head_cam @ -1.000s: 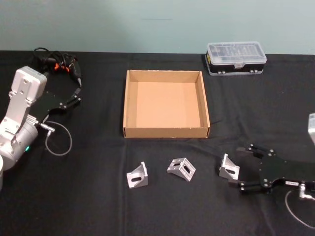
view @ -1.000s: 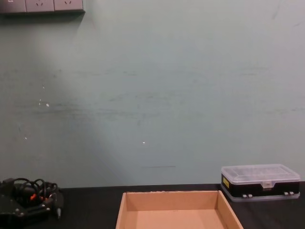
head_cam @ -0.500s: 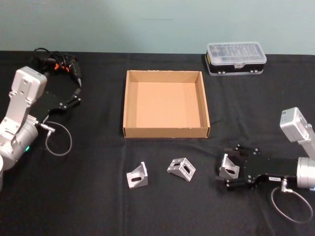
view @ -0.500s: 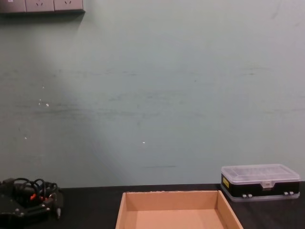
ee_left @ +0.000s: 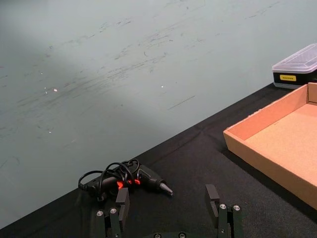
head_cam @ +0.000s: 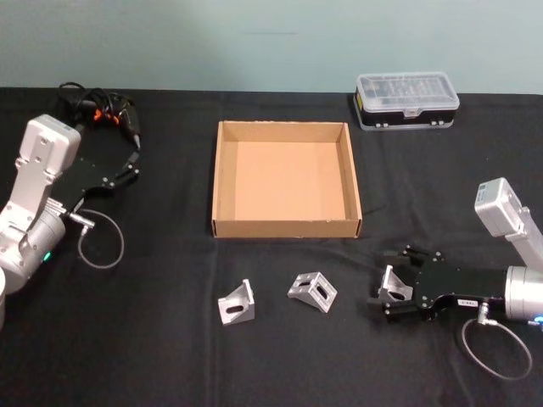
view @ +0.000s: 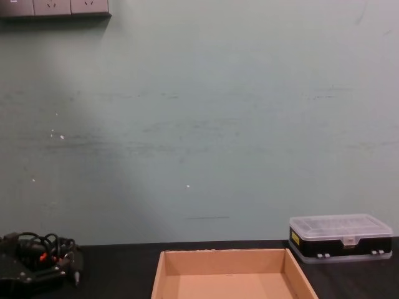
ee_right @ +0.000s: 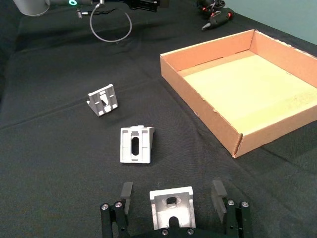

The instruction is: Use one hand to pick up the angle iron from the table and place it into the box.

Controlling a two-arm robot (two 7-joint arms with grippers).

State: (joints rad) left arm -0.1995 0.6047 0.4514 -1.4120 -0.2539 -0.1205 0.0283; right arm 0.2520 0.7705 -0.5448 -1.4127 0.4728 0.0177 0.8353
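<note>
Three slotted silver L-shaped pieces lie on the black table (head_cam: 170, 365) at 6 o'clock from the box (head_cam: 287, 227): left angle iron (head_cam: 237, 303), middle angle iron (head_cam: 312, 291), right angle iron (head_cam: 395, 286). Box floor is bare; the clear-lidded case (head_cam: 406, 99) at its 1 o'clock has contents too small to tell. Right gripper (ee_right: 172, 191) straddles the right angle iron, fingers wide apart (gaps both sides), holding nothing. Left gripper (ee_left: 167, 196), also spread, rests at 9 o'clock.

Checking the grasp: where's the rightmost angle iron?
Head view, right side: the rightmost angle iron sits between the right tool's open fingers, right of the middle angle iron.
</note>
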